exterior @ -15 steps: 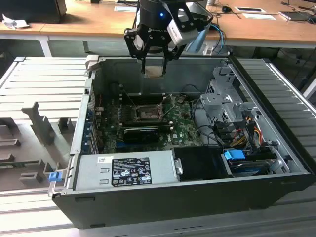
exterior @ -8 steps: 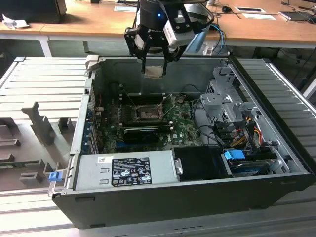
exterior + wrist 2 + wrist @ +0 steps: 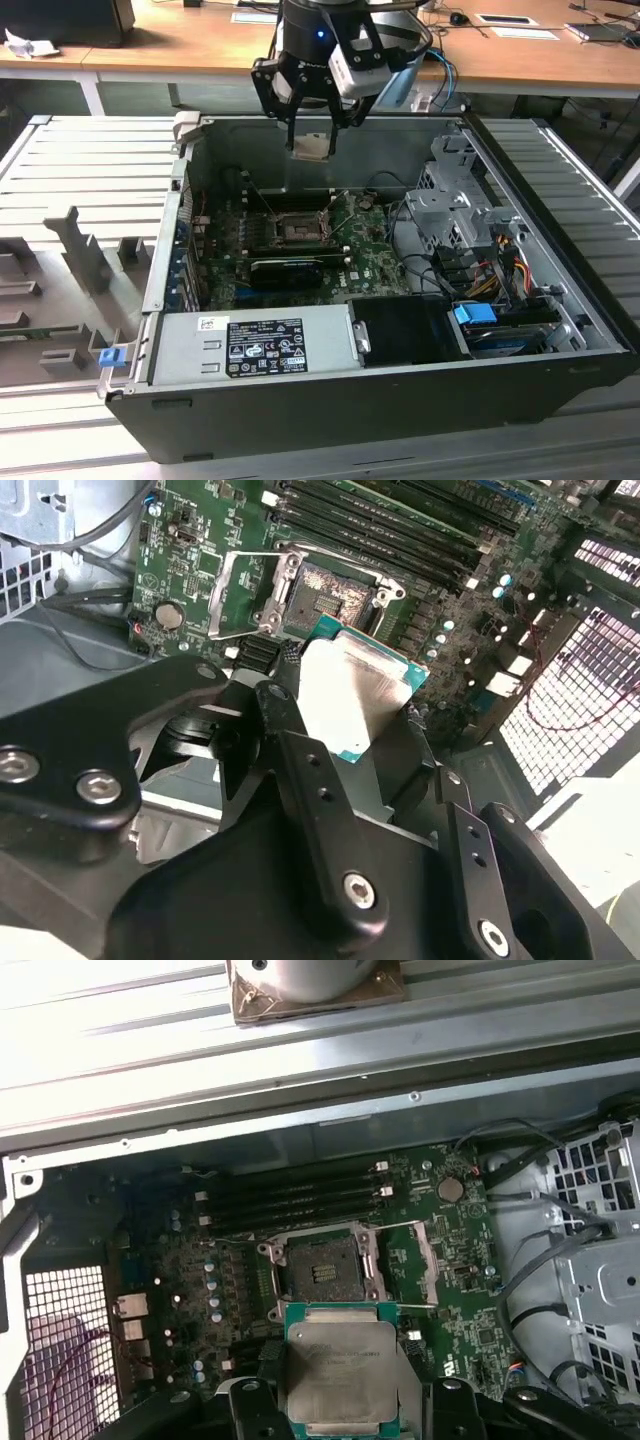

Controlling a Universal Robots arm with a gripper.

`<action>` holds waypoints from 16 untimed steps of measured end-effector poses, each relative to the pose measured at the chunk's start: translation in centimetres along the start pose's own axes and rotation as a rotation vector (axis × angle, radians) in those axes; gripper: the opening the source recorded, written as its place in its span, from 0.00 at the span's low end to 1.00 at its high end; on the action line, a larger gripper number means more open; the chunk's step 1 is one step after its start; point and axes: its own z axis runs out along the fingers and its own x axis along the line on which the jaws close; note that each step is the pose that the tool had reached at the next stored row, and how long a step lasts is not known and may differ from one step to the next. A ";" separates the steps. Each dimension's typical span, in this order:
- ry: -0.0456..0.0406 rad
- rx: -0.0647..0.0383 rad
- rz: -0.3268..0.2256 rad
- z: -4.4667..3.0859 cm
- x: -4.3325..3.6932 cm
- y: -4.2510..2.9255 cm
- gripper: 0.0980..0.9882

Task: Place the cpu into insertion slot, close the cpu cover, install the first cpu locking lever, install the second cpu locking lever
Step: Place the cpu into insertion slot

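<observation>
**Chip in the fingers, above the open case**

The gripper (image 3: pixel 312 140) was clamped on the cpu (image 3: pixel 340 1370), one black finger against each of two opposite edges, silvery top facing the first wrist view. In the exterior view the chip hung level with the case's upper rim, well above the board.

Below it, the insertion slot (image 3: pixel 322 1267) lay exposed, its dark centre showing. The cpu cover (image 3: pixel 214 598) was swung open and lay beside the slot (its square window framed bare green board in the second wrist view).

Around the slot:
- four long memory slots (image 3: pixel 290 1205) lay just beyond it;
- a coin battery (image 3: pixel 451 1189) sat off to one side;
- a long black card (image 3: pixel 285 270) crossed the board on the slot's near side in the exterior view.

Further out, grey cables (image 3: pixel 540 1260) looped toward the perforated drive cage (image 3: pixel 450 210). The power supply (image 3: pixel 250 345) filled the case's near edge. A wooden desk (image 3: pixel 150 40) stood behind everything.
</observation>
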 end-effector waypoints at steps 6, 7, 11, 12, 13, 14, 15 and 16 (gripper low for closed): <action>-0.0058 -0.002 0.065 0.03 0.19 -0.03 0.48; -0.0058 -0.001 0.066 0.03 0.24 -0.04 0.48; -0.0078 -0.002 0.088 0.03 0.36 -0.06 0.48; -0.0085 -0.002 0.097 0.04 0.36 -0.07 0.48; -0.0091 -0.002 0.103 0.04 0.37 -0.07 0.48; -0.0096 -0.002 0.109 0.04 0.37 -0.07 0.48; -0.0100 -0.002 0.114 0.04 0.37 -0.07 0.48; -0.0105 -0.002 0.119 0.04 0.37 -0.07 0.48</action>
